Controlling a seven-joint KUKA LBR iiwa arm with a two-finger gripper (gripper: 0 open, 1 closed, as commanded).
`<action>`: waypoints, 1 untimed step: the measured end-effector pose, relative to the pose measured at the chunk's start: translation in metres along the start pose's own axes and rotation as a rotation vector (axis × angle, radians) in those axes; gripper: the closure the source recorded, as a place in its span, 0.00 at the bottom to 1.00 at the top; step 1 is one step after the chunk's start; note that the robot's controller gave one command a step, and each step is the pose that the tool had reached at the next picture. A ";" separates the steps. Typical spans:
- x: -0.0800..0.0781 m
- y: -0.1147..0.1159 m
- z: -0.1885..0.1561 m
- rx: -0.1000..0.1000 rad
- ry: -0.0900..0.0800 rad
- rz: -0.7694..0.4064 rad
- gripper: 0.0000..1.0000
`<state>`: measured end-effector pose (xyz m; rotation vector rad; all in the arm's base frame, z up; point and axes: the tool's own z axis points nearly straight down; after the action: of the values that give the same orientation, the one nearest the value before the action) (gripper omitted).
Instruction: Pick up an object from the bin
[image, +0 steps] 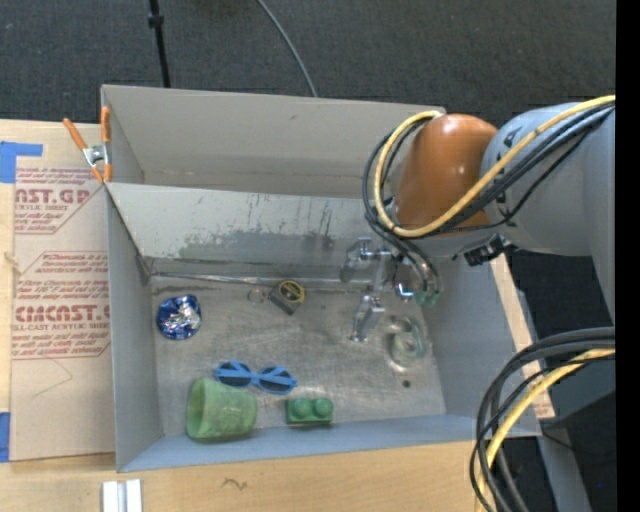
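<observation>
Gripper (362, 325) at bin (250, 140) right (open floor (320, 350) leftward), clear piece (406, 345) beside.

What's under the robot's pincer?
Around the pincer you can see the grey bin floor. A pale greenish see-through thing lies just to its right, in the camera view. Whatever is right beneath the tip is covered by the pincer itself.

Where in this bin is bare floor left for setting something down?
The bin floor is bare mid-bin, between the brass ring, the blue glasses-shaped piece and the gripper, and at the near right past the green brick. The near left is crowded by the green cup, that piece and the brick.
</observation>
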<state>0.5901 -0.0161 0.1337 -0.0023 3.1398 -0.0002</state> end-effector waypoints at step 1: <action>0.081 0.047 -0.013 -0.003 0.006 0.092 0.00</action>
<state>0.5089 0.0308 0.1469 0.1429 3.1428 0.0041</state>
